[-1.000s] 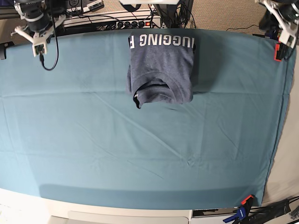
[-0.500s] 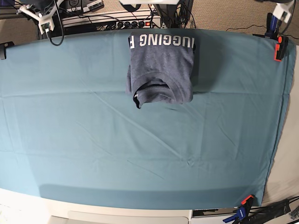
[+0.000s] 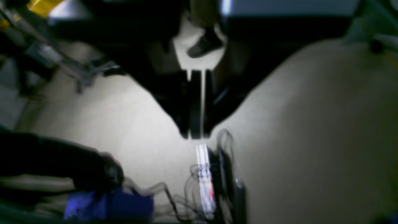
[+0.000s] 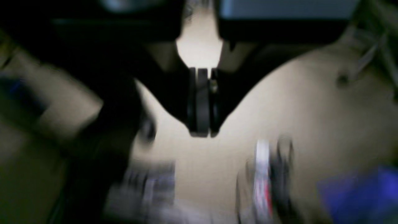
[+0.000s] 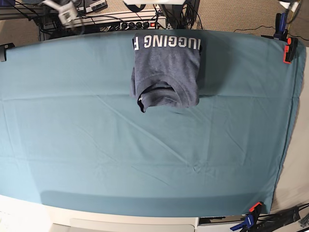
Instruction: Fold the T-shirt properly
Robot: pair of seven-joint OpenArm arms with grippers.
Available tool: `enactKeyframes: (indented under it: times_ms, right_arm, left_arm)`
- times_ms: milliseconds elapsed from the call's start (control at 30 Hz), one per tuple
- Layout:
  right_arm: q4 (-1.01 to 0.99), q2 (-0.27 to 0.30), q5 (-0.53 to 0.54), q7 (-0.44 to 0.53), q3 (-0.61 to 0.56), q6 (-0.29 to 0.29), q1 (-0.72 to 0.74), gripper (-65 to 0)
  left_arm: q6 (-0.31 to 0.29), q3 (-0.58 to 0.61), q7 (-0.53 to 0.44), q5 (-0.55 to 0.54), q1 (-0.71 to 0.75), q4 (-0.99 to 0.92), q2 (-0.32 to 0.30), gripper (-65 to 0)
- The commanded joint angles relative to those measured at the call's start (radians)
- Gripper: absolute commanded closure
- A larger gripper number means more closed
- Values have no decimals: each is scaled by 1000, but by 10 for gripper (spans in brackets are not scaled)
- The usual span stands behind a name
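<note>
The T-shirt (image 5: 165, 70) lies folded into a compact blue-grey rectangle at the back centre of the teal table cloth (image 5: 145, 159). Its white lettering runs along the far edge and its collar faces the front. Both arms are pulled back behind the table, far from the shirt. In the base view, only a bit of the right arm (image 5: 65, 9) shows at the top left and a bit of the left arm (image 5: 288, 6) at the top right. The left gripper (image 3: 196, 135) and right gripper (image 4: 201, 132) are shut and empty over beige floor in blurred wrist views.
An orange clamp (image 5: 288, 50) holds the cloth at the back right, a black clamp (image 5: 4, 50) at the left edge, and a blue-orange clamp (image 5: 251, 215) at the front right. A power strip and cables (image 5: 135, 24) lie behind the table.
Both arms have drawn further back, almost out of the base view. The arm at top left has shifted right. The T-shirt has not moved.
</note>
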Motion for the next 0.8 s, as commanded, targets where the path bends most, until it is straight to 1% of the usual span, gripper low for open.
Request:
enactKeyframes:
  times_ms: [0, 133, 267, 400, 500, 567, 667, 700, 767]
  right_arm:
    - [-42, 7, -15, 9, -18, 1, -13, 0]
    - [-266, 7, -55, 47, -92, 1, 36, 0]
    - [-451, 7, -55, 74, -117, 2, 92, 0]
    - [-621, 14, -55, 108, -117, 2, 141, 0]
    - [-742, 27, -55, 151, -117, 2, 186, 0]
    - [-824, 29, -55, 168, -117, 2, 225, 0]
    - [-957, 30, -54, 172, -117, 9, 279, 0]
    - [-1005, 33, -54, 180, -117, 18, 294, 0]
    - [-1103, 45, -53, 230, -119, 37, 321, 0]
  left_arm:
    - [-3, 23, -2, 5, 24, -24, -2, 0]
    - [-1, 150, -56, 103, 24, -172, -2, 0]
    - [8, 273, -94, 206, -8, -312, -2, 0]
    - [77, 382, -163, 346, -73, -444, -2, 0]
    - [148, 452, -211, 449, -138, -534, -2, 0]
    - [189, 494, -225, 503, -185, -592, -2, 0]
    - [199, 557, -226, 598, -257, -687, -3, 0]
    - [198, 576, -229, 617, -278, -722, -3, 0]
    - [199, 609, -253, 623, -317, -795, -3, 0]
